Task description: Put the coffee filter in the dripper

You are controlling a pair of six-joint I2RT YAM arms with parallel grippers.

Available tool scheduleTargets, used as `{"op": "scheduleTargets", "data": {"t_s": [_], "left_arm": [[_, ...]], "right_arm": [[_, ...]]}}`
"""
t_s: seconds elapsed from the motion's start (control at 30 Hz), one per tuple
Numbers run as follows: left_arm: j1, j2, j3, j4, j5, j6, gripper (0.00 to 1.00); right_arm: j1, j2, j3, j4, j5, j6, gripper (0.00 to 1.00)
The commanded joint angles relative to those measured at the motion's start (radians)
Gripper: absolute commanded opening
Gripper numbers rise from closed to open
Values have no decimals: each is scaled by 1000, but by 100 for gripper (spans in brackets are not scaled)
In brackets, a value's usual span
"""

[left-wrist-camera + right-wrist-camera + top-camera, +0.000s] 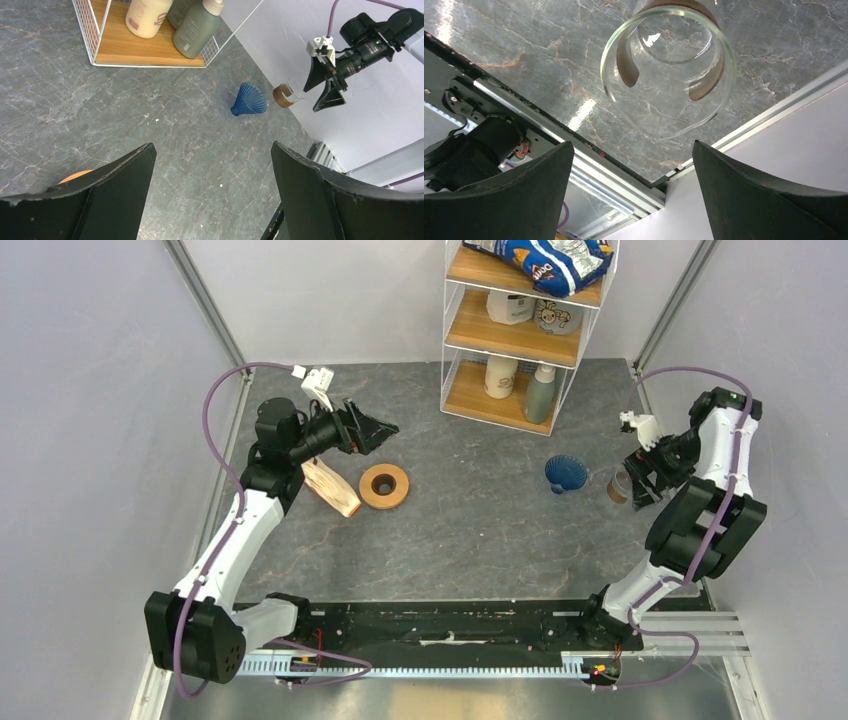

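Note:
The dripper (566, 474), a small dark blue ribbed cone, stands on its narrow end right of the table's middle; the left wrist view shows it (250, 100) far ahead of my fingers. No single white coffee filter shows in any view. My left gripper (375, 427) hovers open at the back left, above the orange-brown ring (384, 486), and its jaws (212, 146) hold nothing. My right gripper (640, 483) stands open beside a clear glass cup (621, 485), just right of the dripper. In the right wrist view the cup (669, 65) lies beyond the empty jaws (633, 144).
A thick cream-and-tan paper stack (332, 488) lies left of the ring. A wire shelf (520, 330) with bottles and a snack bag stands at the back centre. The table's right edge and the wall run close behind the glass cup.

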Motion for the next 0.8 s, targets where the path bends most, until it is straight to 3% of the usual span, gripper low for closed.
{"op": "scheduleTargets", "data": {"t_s": [0.0,0.27,0.77], "left_arm": [[7,-9,7,35,-2,0,93],[7,8,33,12,-15,6,93],[7,39,57,6,-16,4,93]], "right_arm": [[15,0,-49,103,25,-1,97],[26,50,-55,186,3,-22,97],[90,54,-73,194,-51,-67,99]]}}
